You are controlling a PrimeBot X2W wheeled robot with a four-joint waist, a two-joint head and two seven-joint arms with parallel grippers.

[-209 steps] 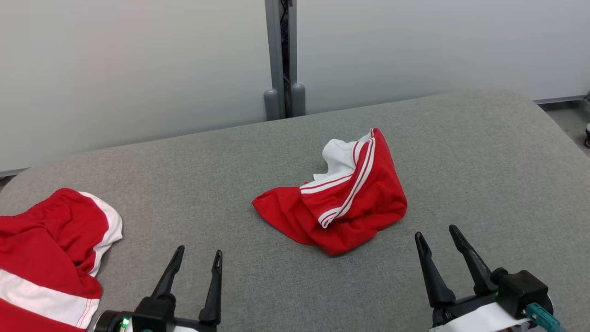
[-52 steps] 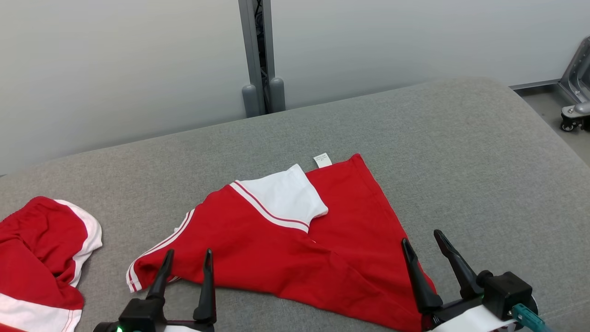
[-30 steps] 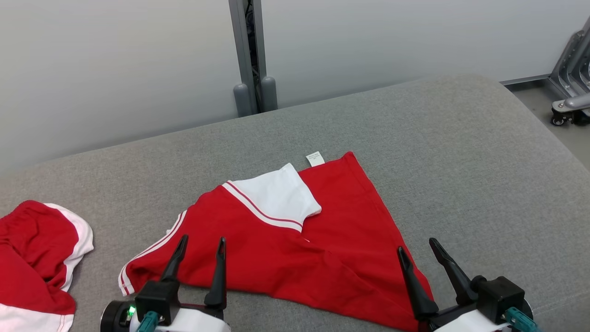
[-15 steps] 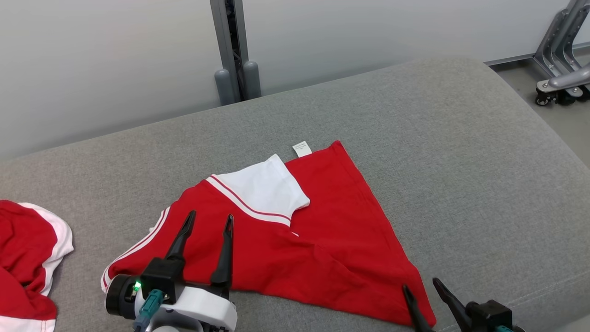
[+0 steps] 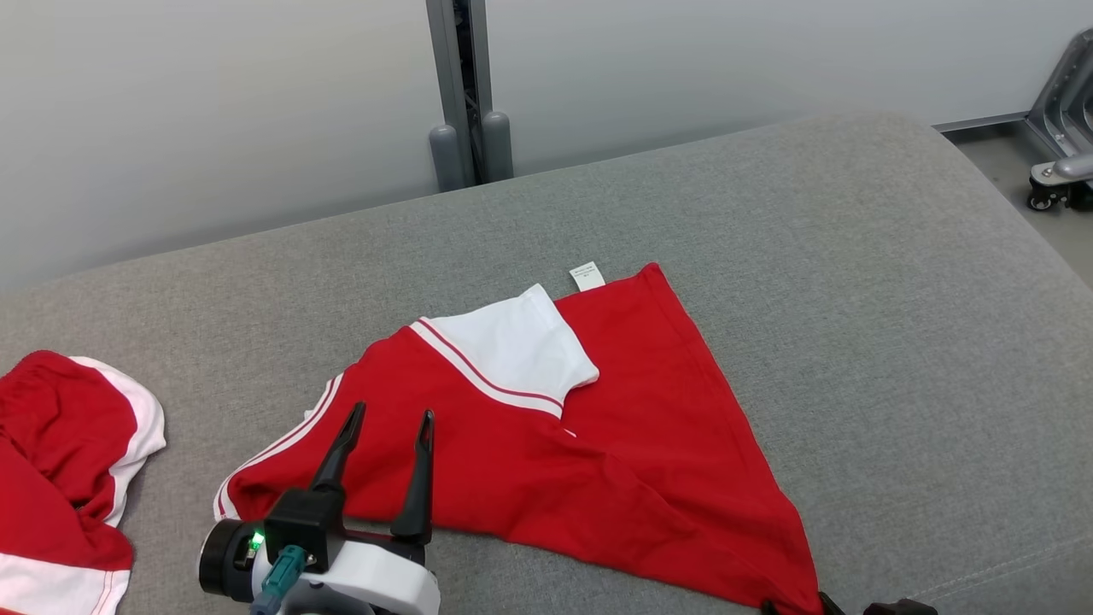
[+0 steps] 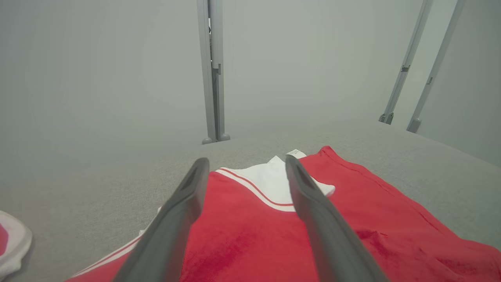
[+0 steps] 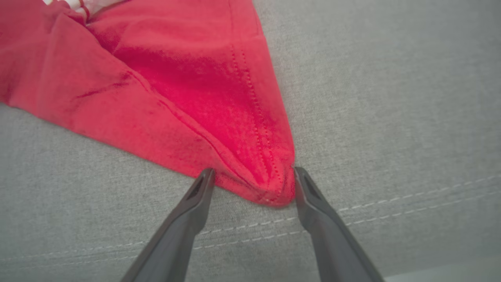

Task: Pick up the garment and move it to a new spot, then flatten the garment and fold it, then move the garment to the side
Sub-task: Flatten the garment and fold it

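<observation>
The garment [image 5: 546, 444] is a red shirt with a white sleeve and white stripes, spread mostly flat on the grey cushioned surface [image 5: 854, 325]. My left gripper [image 5: 388, 418] hovers open above the garment's near left part; in the left wrist view its fingers [image 6: 184, 207] frame the white sleeve [image 6: 274, 184]. My right gripper [image 7: 252, 172] is open, its tips on either side of the garment's near right corner [image 7: 270, 188]. In the head view its tips just show at the bottom edge [image 5: 794, 608].
A second red and white garment [image 5: 60, 461] lies crumpled at the surface's left edge. A grey post [image 5: 461, 94] stands against the pale wall behind. A wheeled metal frame [image 5: 1059, 162] is on the floor at the far right.
The camera has shifted. My right gripper has dropped down and back to the garment's near right corner. The left gripper has held over the left part. The garment lies as before.
</observation>
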